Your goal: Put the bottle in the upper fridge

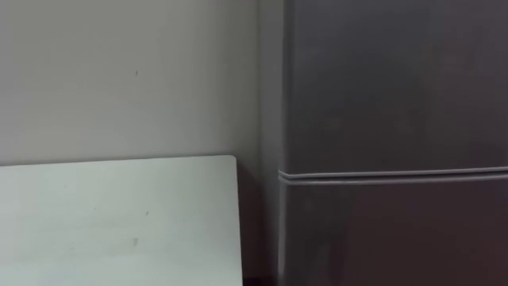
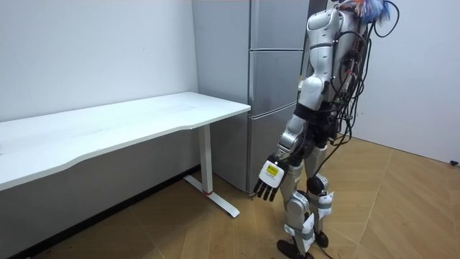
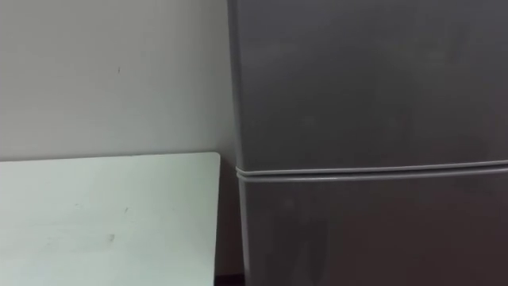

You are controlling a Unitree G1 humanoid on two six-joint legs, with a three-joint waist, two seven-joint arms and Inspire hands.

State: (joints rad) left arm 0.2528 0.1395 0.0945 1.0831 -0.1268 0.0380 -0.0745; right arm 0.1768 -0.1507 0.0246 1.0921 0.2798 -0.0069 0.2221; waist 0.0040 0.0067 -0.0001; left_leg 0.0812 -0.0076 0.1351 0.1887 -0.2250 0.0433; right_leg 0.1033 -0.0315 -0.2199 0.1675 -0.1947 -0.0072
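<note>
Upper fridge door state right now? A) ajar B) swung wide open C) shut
C: the fridge shows a flat, closed front above and below the seam between its doors, and in the room view no door stands out from it.

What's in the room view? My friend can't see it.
A humanoid robot stands facing a tall grey fridge with its doors shut, its left hand hanging open and empty at its side. A white table stands on the room view's left.
</note>
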